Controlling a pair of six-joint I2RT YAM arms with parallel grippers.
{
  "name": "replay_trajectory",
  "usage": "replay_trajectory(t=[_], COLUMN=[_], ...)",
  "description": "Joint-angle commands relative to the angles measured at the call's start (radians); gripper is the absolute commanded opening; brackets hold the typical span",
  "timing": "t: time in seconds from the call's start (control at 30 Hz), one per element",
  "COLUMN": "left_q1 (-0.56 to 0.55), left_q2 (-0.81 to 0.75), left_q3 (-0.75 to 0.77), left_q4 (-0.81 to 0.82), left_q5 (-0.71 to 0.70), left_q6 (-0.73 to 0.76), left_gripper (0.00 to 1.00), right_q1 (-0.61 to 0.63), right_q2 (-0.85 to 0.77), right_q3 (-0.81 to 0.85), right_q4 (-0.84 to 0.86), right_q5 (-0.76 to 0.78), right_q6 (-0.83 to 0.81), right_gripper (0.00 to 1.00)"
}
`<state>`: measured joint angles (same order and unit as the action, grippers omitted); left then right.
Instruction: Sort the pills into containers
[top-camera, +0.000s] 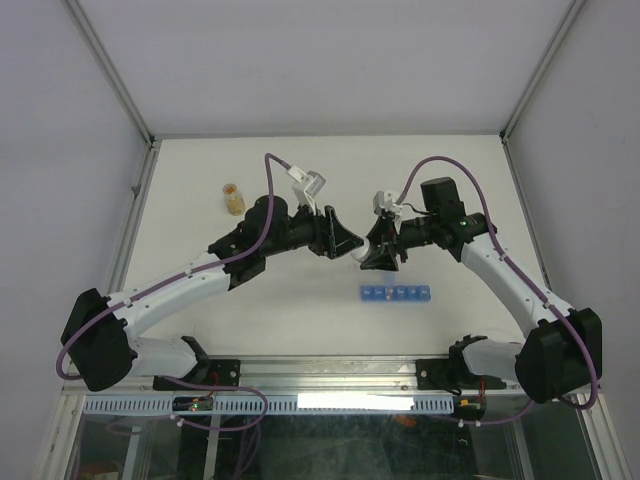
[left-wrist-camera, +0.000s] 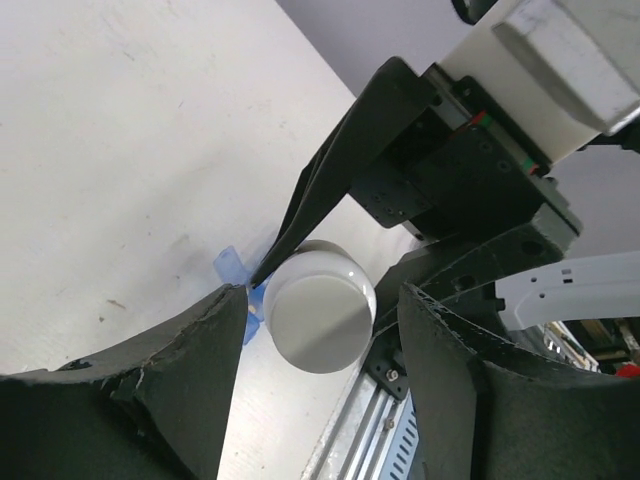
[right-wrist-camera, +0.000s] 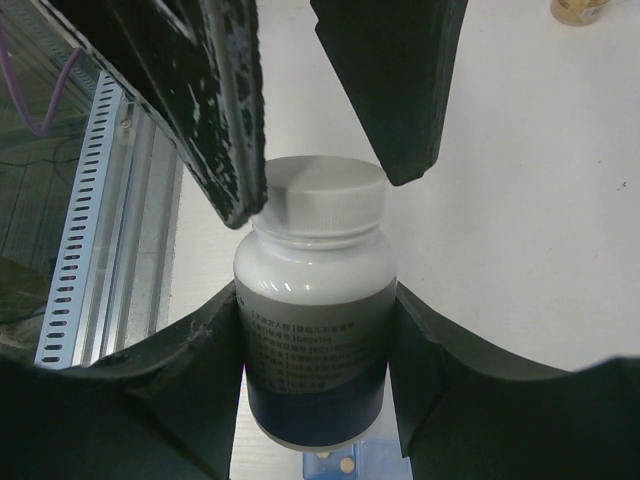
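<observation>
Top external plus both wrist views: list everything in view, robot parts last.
pill organizer: 1, translucent blue, on the table nearer the right arm, on the near side of the hands
white bottle: 1, white with a dark blue label band, held at table centre
cap: 1, white, on the white bottle
small clear bottle: 1, orange-tan contents, far left of the table
table: 1, white
left arm, right arm: 2, white and black, purple cables
left hand: 1, black, open, fingers either side of the cap
right hand: 1, black, shut on the white bottle
</observation>
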<state>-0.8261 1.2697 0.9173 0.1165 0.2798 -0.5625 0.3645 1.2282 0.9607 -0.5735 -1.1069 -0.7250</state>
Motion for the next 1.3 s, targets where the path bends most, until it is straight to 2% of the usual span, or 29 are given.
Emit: replay_trajectory(t=[0.0, 0.37, 1.0, 1.27], left_q1=[-0.018, -0.024, -0.026, -0.027], left_q2=[0.005, 0.005, 0.035, 0.034], left_q3=[0.064, 0.082, 0.104, 0.110], left_q4=[-0.039, -0.066, -0.104, -0.125], left_q5=[-0.032, -0.029, 0.030, 0.036], left_q6=[0.045, 0.063, 0.079, 0.092], left_gripper=[0.61, 0.60, 0.47, 0.49], right_q1=[0.004, 0.006, 0.007, 0.007], right_q2=[-0.003, -0.005, -0.003, -0.003], right_q3=[0.047, 0.048, 0.050, 0.049], right_q4=[0.031, 0.029, 0.027, 0.027], right_q5=[-0.017, -0.019, -0.017, -0.017], right_q6=[-0.015, -0.015, -0.015, -0.016], right_gripper=[0.00, 0.00, 0.00, 0.00])
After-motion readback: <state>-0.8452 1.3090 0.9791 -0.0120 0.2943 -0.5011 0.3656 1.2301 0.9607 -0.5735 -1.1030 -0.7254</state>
